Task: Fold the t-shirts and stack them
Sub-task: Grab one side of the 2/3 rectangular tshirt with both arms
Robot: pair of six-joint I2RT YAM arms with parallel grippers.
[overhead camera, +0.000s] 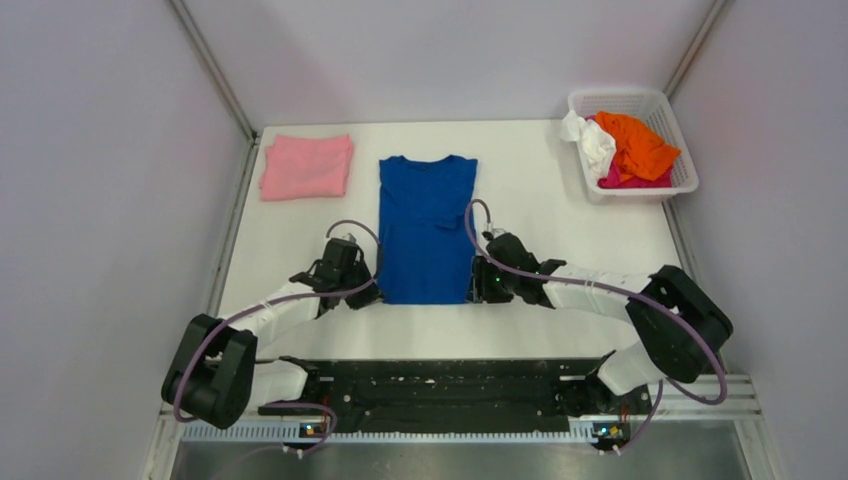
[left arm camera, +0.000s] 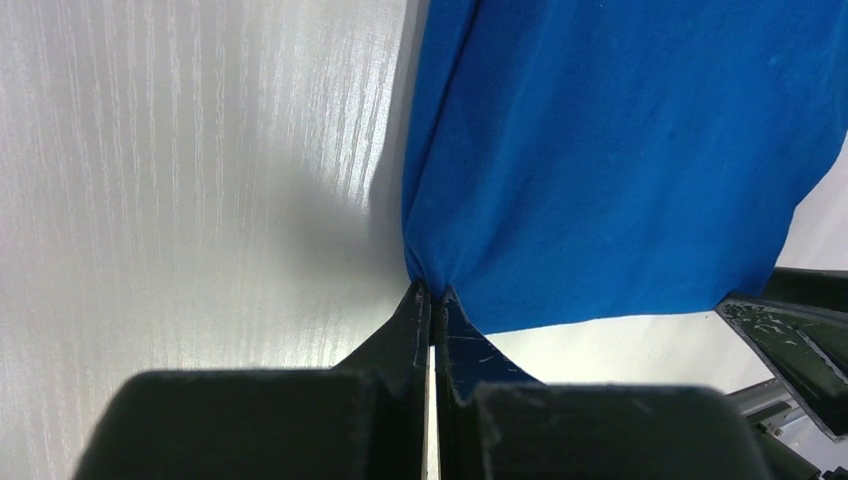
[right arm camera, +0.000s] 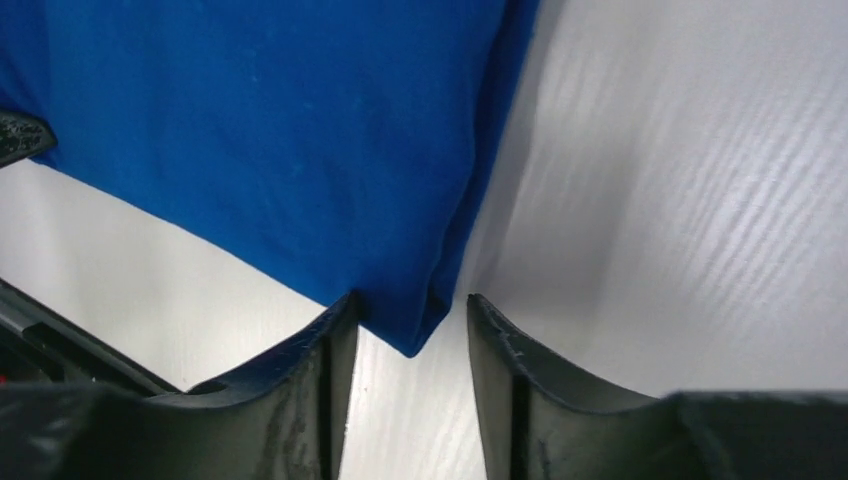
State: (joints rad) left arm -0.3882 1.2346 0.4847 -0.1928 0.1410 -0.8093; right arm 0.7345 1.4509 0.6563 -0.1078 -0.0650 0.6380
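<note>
left pincer (left arm camera: 432,296) is pinched tight on the near left corner of the blue t-shirt (overhead camera: 425,225), which lies flat mid-table (overhead camera: 560,215), collar toward the far edge. right pincer (right arm camera: 408,306) stands parted astride the near right corner, not clamped. a folded pink t-shirt (overhead camera: 306,166) lies near the far left corner, and a basket (overhead camera: 655,99) sits at the far right.

Blue tee (overhead camera: 427,228), pink tee (overhead camera: 306,166)

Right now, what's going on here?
Two robot arms are folding t-shirts. The left end effector is pinched shut on one near corner of the blue t-shirt lying flat; the right end effector is open around the other corner. A folded pink t-shirt lies beside it; more clothes sit in the basket.
</note>
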